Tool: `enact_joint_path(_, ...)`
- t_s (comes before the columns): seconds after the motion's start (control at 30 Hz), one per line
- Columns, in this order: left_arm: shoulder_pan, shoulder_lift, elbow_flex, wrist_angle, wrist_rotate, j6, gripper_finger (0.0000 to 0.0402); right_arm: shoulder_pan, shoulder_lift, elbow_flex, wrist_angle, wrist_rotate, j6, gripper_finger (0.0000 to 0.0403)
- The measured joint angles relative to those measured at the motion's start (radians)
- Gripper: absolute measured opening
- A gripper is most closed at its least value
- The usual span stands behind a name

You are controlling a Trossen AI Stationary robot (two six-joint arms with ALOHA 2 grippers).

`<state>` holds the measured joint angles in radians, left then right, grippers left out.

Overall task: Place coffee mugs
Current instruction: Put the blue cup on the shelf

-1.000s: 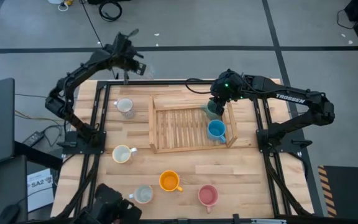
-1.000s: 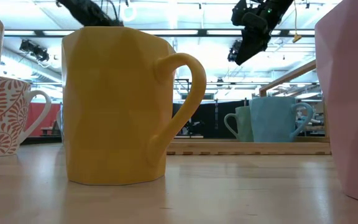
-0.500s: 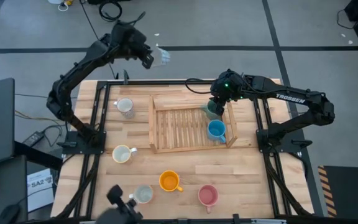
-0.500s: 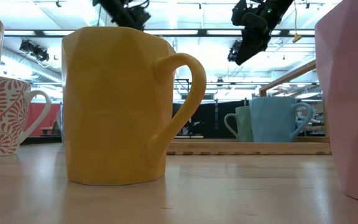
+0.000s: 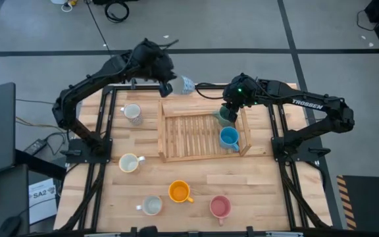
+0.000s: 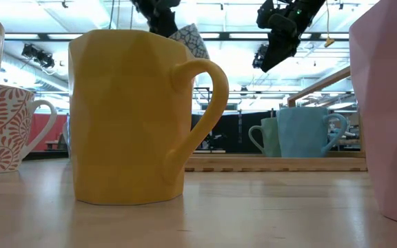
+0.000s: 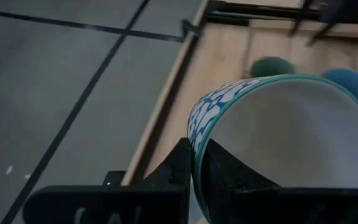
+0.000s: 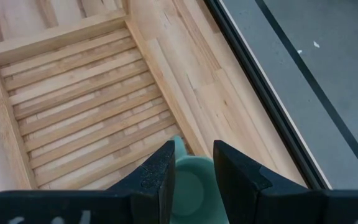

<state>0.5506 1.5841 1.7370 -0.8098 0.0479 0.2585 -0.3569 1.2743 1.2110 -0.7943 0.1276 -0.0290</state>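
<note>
My left gripper [image 5: 169, 87] is above the table's far edge, by the far left corner of the slatted wooden tray [image 5: 176, 131], shut on a blue-and-white patterned mug [image 5: 187, 84]. My right gripper [image 5: 231, 107] hangs open above a dark green mug [image 8: 189, 182], touching nothing. This mug stands in the tray's far right corner with a blue mug [image 5: 229, 138] beside it. On the bare table stand a whitish patterned mug [image 5: 131, 113], a cream mug [image 5: 129, 162], an orange mug [image 5: 178, 191], a whitish-grey mug [image 5: 151, 206] and a pink mug [image 5: 220, 207]. My left gripper pinches the patterned mug's rim [image 7: 193, 127], one finger [image 7: 229, 177] inside the mug and the other [image 7: 169, 177] outside on its wall. The fingers slant downward toward the table's right. The mug [image 6: 190, 41] is tilted and lifted clear of the table.
The tray's raised rails [image 5: 162, 128] ring its slats, whose left and middle parts are bare. The black frame bars [image 5: 107, 118] run along the table's left and right sides. Grey floor lies beyond the far edge.
My left gripper has carried the patterned mug from beyond the table's far left corner toward the right, along the far edge, to the tray's far left corner. It rose and rolled on the way. The mug stayed in its hold, clear of the table.
</note>
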Motion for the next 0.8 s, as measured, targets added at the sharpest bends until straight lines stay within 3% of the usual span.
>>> enact_joint_path(0.17, -0.045, 0.0, -0.001, -0.047, -0.003, 0.016, 0.0026, 0.0, 0.0, 0.0, 0.0, 0.0, 0.0, 0.0116)
enact_joint_path(0.5, -0.084, 0.002, -0.036, -0.108, -0.003, 0.206, 0.0026, 0.0, 0.0, 0.0, 0.0, 0.0, 0.0, 0.0116)
enact_joint_path(0.8, -0.09, 0.11, -0.043, -0.12, 0.016, 0.348, 0.0026, 0.0, 0.0, 0.0, 0.0, 0.0, 0.01, 0.0116)
